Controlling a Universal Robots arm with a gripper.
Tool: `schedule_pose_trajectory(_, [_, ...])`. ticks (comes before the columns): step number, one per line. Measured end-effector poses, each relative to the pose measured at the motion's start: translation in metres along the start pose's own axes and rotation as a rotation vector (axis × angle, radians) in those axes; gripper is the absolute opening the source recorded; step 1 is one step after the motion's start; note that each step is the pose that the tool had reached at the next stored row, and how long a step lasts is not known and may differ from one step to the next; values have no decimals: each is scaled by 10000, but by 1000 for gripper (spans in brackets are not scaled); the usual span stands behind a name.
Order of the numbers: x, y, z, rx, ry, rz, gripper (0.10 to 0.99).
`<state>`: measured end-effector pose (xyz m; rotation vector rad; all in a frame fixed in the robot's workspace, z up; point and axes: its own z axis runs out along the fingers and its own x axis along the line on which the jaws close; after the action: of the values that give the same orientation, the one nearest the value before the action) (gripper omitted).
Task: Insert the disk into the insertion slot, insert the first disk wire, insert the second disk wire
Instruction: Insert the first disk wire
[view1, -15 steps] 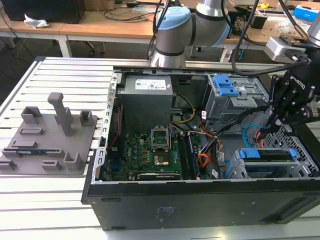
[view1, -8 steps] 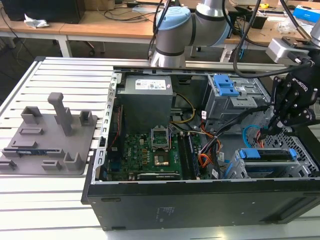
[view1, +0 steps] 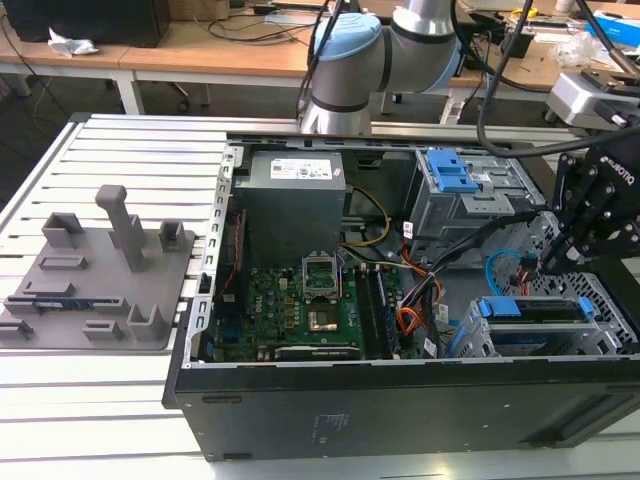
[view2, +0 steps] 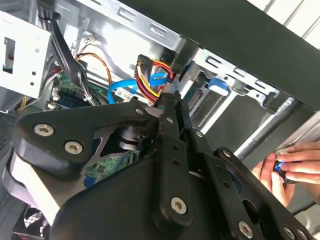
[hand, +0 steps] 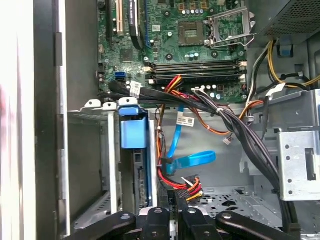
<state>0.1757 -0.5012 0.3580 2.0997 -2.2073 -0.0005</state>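
The disk, silver in its blue carrier, sits inside the grey perforated insertion slot at the case's front corner on the exterior view's right. In the first wrist view the disk stands on edge in the slot, its blue tab toward the motherboard. My gripper is shut on the black plug of a disk wire with red, yellow and black strands, close beside the disk's rear end. The gripper hangs just above the slot. A flat blue disk wire lies loose nearby.
A larger grey cage with a blue latch stands behind the slot. A thick black cable bundle crosses the case floor. The motherboard and power supply take up the middle. A person's hand is outside the case wall.
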Motion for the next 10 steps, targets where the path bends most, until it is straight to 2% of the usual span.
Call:
schedule_pose_trajectory(4, [71, -5, 5, 35, -1, -22, 165])
schedule_pose_trajectory(10, [78, -5, 5, 44, 0, -31, 165])
